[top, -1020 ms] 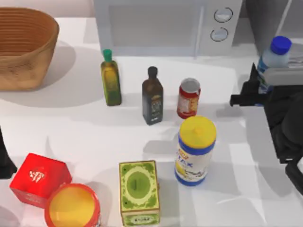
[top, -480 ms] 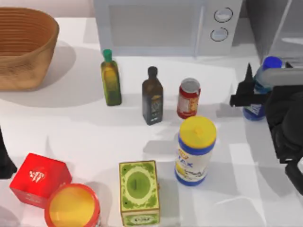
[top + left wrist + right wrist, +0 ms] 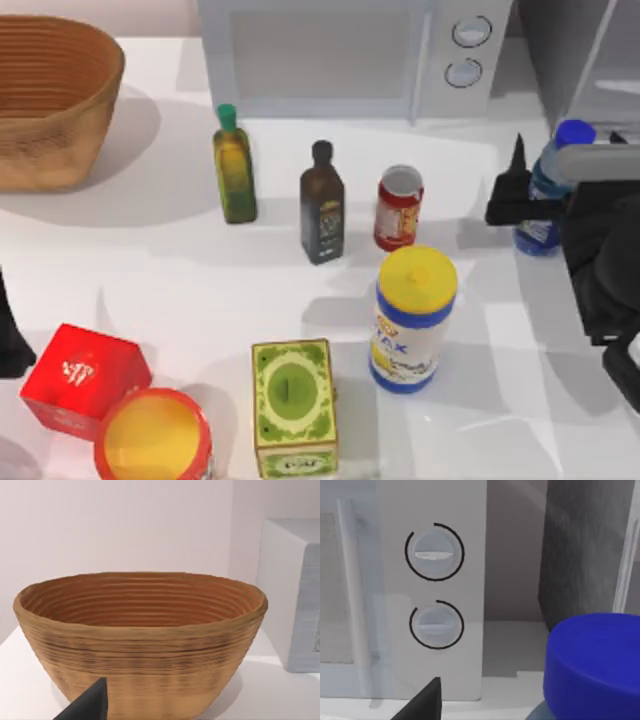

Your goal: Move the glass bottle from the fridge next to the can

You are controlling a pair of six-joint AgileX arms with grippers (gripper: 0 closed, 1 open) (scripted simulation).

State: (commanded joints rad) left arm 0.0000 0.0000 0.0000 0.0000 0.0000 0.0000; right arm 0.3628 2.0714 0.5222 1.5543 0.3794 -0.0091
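Observation:
The glass bottle (image 3: 538, 228), clear bluish with a round blue cap (image 3: 592, 667), stands upright on the table at the right, in front of the grey fridge (image 3: 572, 45). The red can (image 3: 399, 208) with a silver top stands well to the bottle's left. My right gripper (image 3: 566, 148) is open around the bottle's neck, and a gap shows between one dark fingertip (image 3: 422, 702) and the cap. My left arm (image 3: 8, 335) is parked at the table's left edge.
A white microwave (image 3: 350, 55) with two knobs stands behind the can. A dark brown bottle (image 3: 322, 205) and an oil bottle (image 3: 234, 165) are left of the can. A white-and-blue canister (image 3: 413, 318), a green box (image 3: 293, 405), red tubs and a wicker basket (image 3: 50, 100) are nearby.
The right gripper lowered the bottle from in front of the fridge, moving it slightly left until it stood on the table. The fingers then spread away from it.

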